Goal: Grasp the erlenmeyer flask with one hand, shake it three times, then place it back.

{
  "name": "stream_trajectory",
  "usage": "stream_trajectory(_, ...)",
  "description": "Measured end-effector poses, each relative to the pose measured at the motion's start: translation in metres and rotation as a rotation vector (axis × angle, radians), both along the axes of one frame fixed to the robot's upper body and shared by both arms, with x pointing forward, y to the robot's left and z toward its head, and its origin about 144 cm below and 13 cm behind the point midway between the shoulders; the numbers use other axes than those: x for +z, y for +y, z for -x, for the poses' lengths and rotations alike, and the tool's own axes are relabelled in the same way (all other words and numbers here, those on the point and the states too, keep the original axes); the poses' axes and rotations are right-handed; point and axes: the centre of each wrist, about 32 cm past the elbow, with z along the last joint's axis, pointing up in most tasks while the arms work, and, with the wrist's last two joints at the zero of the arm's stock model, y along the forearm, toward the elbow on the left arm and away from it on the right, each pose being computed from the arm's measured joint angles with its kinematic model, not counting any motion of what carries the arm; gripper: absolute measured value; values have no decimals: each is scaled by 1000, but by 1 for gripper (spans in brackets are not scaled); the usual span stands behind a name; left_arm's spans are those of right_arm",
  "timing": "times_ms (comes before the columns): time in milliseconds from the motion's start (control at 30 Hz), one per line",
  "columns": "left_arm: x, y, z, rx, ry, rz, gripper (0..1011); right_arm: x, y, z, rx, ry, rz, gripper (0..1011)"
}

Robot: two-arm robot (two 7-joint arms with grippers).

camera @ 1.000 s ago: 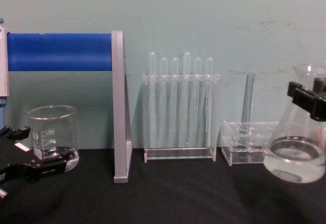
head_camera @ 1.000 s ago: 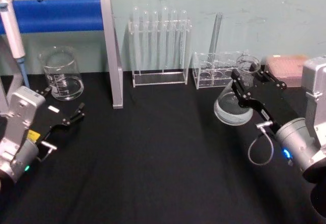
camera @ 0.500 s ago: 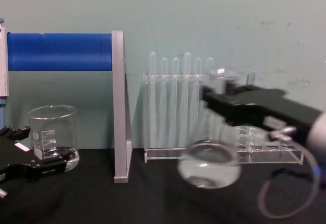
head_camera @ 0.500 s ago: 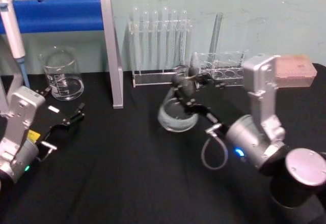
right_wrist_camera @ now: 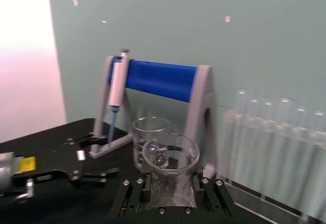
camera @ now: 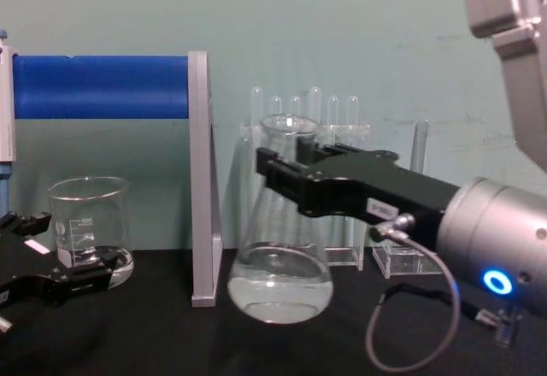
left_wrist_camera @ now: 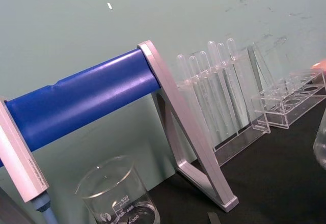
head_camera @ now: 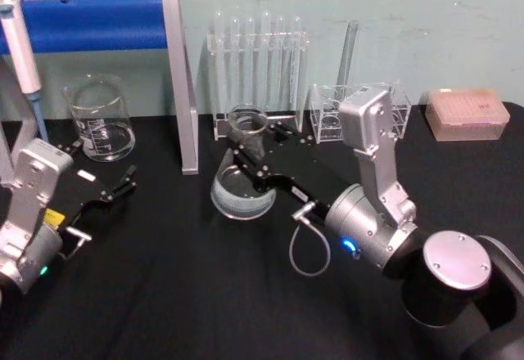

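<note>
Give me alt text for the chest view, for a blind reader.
The right gripper clamps the neck of a clear glass conical flask holding a little clear liquid, mid-frame, in front of a clear test tube rack. The left gripper rests open at lower left by a glass beaker.

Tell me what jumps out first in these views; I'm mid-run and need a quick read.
The right gripper stands out, shut on the neck of the flask and holding it upright near the table's middle, in front of the test tube rack. What looks like a little clear liquid sits in the flask's wide base. The left gripper rests open at the left, near the beaker.
</note>
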Motion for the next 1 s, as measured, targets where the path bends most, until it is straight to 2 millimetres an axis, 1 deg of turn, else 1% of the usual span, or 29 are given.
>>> stream_trajectory(100, 0, 0, 0, 0, 0, 0, 1001, 0, -6, 1, -33, -1, -3, 448)
stream_trajectory(233, 0, 0, 0, 0, 0, 0, 1001, 0, -20, 4, -111, -3, -8, 449)
stream_trajectory(333, 0, 0, 0, 0, 0, 0, 1001, 1, -37, 10, -203, -9, -9, 448)
stream_trajectory(533, 0, 0, 0, 0, 0, 0, 1001, 2, -62, 23, -360, -14, -3, 448)
stream_trajectory(733, 0, 0, 0, 0, 0, 0, 1001, 2, -79, 34, -460, -11, -1, 449)
stream_trajectory(867, 0, 0, 0, 0, 0, 0, 1001, 1, -83, 36, -479, -10, -1, 449)
stream_trajectory(1000, 0, 0, 0, 0, 0, 0, 1001, 1, -81, 35, -459, -10, -2, 448)
